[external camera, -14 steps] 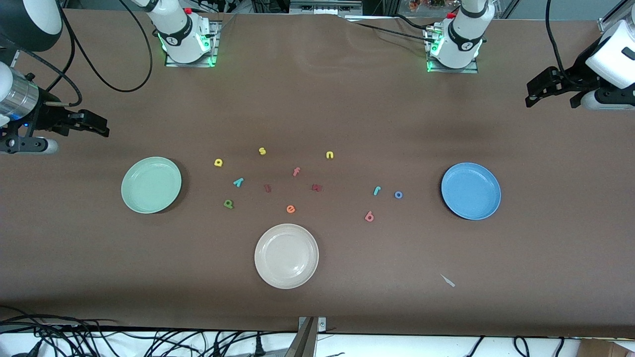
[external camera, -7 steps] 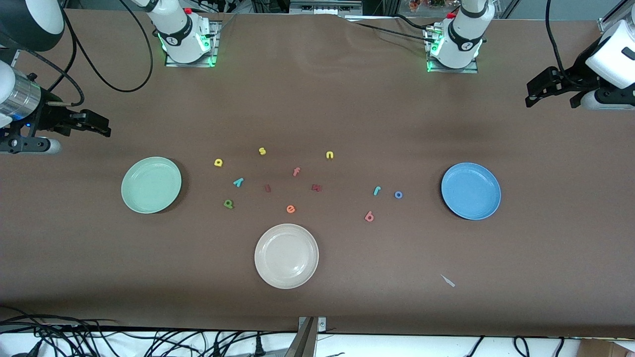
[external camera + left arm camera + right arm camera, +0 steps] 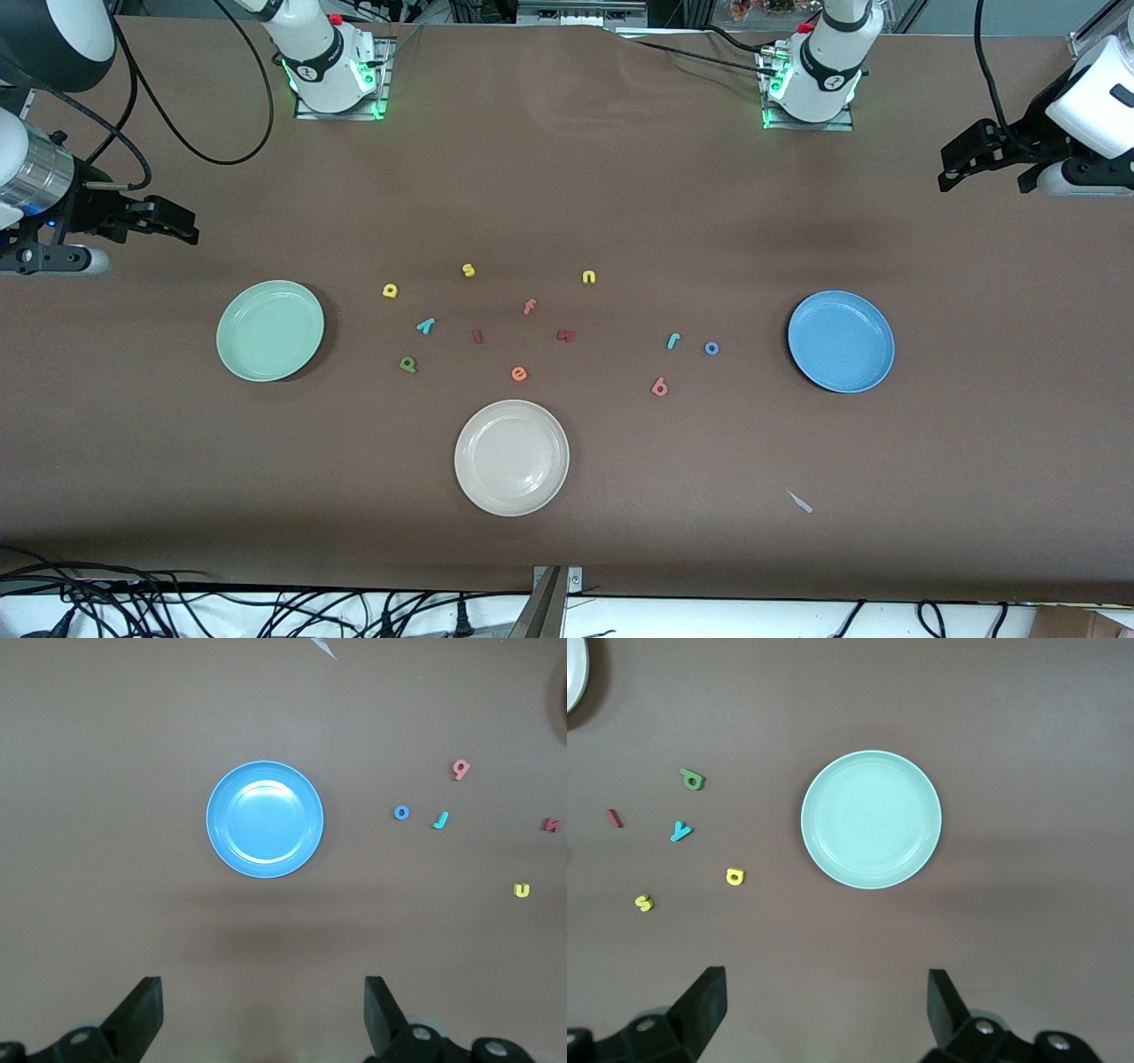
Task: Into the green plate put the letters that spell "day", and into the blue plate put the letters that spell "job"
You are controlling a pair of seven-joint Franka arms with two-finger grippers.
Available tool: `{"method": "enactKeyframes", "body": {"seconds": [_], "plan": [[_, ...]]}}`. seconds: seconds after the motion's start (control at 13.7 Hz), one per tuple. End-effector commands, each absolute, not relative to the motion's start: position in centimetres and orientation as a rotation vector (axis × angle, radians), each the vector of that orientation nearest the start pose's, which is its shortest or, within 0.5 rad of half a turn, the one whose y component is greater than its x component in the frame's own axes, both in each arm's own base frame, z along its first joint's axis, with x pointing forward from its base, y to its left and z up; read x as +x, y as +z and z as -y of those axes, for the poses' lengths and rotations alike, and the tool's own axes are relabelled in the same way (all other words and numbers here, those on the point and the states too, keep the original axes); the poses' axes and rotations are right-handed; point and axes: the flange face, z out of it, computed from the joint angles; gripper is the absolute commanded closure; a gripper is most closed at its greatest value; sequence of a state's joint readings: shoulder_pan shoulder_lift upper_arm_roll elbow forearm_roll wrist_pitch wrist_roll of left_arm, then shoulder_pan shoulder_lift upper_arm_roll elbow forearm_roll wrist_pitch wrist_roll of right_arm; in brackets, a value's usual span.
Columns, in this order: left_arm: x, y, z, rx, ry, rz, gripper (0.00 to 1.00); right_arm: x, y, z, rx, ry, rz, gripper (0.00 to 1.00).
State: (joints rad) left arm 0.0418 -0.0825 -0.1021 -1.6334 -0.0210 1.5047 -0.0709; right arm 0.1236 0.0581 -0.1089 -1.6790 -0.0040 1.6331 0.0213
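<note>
We have not begun sorting: both plates are bare. Our right tool (image 3: 173,223) hangs released above the worktop's edge, near the green plate (image 3: 270,330); our left tool (image 3: 961,159) waits released at its own end, near the blue plate (image 3: 841,341). The yellow a (image 3: 390,290), teal y (image 3: 426,325) and green d (image 3: 407,363) lie beside the green plate; the teal j (image 3: 673,340), blue o (image 3: 711,348) and pink b (image 3: 659,386) beside the blue one. Next we likely need a fine pinch on one small, flat letter.
</note>
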Motion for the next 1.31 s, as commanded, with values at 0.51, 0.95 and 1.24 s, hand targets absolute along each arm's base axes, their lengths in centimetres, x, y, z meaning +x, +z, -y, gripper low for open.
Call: {"method": "enactKeyframes", "body": {"seconds": [0.51, 0.95, 1.24], "plan": [[51.9, 63.9, 4.1, -3.13, 0.103, 0.013, 0.0, 56.6, 54.6, -1.4, -3.131, 0.18, 0.019, 0.0], [52.0, 63.9, 4.2, -3.123, 0.097, -0.011, 0.0, 56.6, 54.5, -1.6, -3.126, 0.175, 0.011, 0.0], [52.3, 63.6, 4.4, -3.119, 0.096, -0.017, 0.0, 56.7, 53.9, -2.9, -3.111, 0.175, 0.029, 0.0]]}}
